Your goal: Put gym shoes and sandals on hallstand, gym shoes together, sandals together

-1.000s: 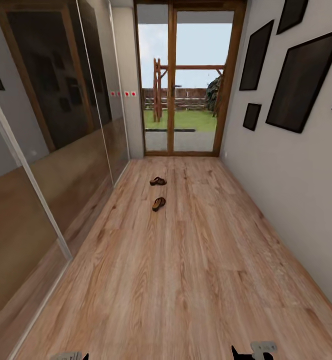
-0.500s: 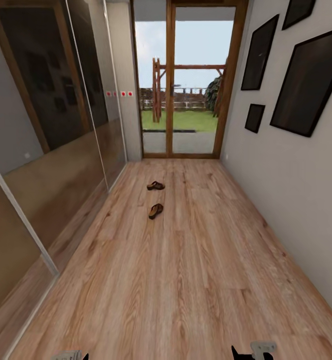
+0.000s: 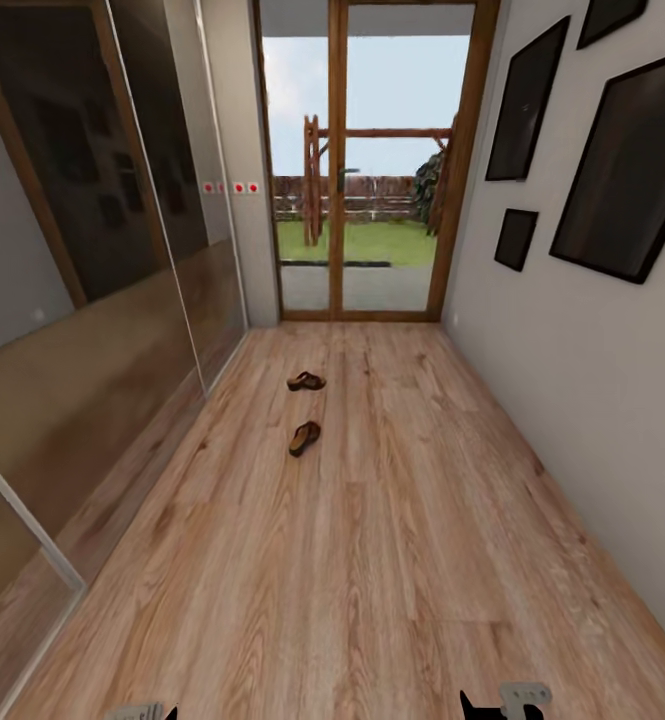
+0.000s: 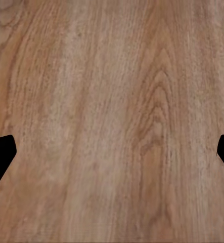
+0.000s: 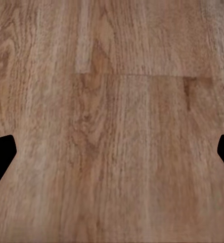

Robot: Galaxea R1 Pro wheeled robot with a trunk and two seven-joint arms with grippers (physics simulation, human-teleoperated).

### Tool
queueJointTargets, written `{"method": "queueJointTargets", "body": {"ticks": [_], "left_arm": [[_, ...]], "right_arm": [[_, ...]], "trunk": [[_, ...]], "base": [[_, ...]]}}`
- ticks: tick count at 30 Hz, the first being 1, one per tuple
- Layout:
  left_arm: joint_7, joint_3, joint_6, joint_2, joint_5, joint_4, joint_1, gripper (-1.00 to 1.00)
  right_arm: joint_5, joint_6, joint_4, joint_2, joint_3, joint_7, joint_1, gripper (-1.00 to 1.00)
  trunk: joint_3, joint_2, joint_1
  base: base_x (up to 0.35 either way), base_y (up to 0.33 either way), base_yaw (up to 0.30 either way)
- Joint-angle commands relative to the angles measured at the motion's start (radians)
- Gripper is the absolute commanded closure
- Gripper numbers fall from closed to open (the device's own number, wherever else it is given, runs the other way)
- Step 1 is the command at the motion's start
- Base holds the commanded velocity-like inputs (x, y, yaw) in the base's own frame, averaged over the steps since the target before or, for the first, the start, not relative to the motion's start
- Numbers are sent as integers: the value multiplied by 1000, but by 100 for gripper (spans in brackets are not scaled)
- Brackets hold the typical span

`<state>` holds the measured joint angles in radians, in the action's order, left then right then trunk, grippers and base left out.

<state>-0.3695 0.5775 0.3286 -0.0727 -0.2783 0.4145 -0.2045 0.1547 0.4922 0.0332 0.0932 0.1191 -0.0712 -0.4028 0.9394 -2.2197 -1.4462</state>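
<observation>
Both claws spread wide and empty over bare planks of the corridor floor (image 3: 372,560): left gripper (image 4: 112,152) and right gripper (image 5: 112,152) each showing dark fingertips at opposite frame edges, nothing between. Further ahead, the two sandals lying apart, the nearer sandal (image 3: 305,437) angled, the farther sandal (image 3: 306,381) turned sideways. Closer and lower in the head view than a second ago, the whole scene shifted, so likely the base rolling forward to fetch them. Mirrored wardrobe doors (image 3: 122,300) at left. Glass door (image 3: 357,170) beyond. Strap detail too small to make out.
</observation>
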Motion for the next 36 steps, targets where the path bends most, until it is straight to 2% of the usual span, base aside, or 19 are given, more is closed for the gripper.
{"method": "queueJointTargets", "body": {"ticks": [1,16,36], "left_arm": [[-6,9,4,1,-9,0,-1,-100],[-6,10,4,1,-9,0,-1,-100],[-6,10,4,1,-9,0,-1,-100]], "right_arm": [[11,3,-1,0,7,-5,-1,-100],[11,3,-1,2,7,-5,-1,-100],[11,3,-1,2,5,-5,-1,-100]], "trunk": [[1,0,0],[1,0,0],[1,0,0]], "base": [[337,-89,0],[338,-19,0],[308,157,0]]}}
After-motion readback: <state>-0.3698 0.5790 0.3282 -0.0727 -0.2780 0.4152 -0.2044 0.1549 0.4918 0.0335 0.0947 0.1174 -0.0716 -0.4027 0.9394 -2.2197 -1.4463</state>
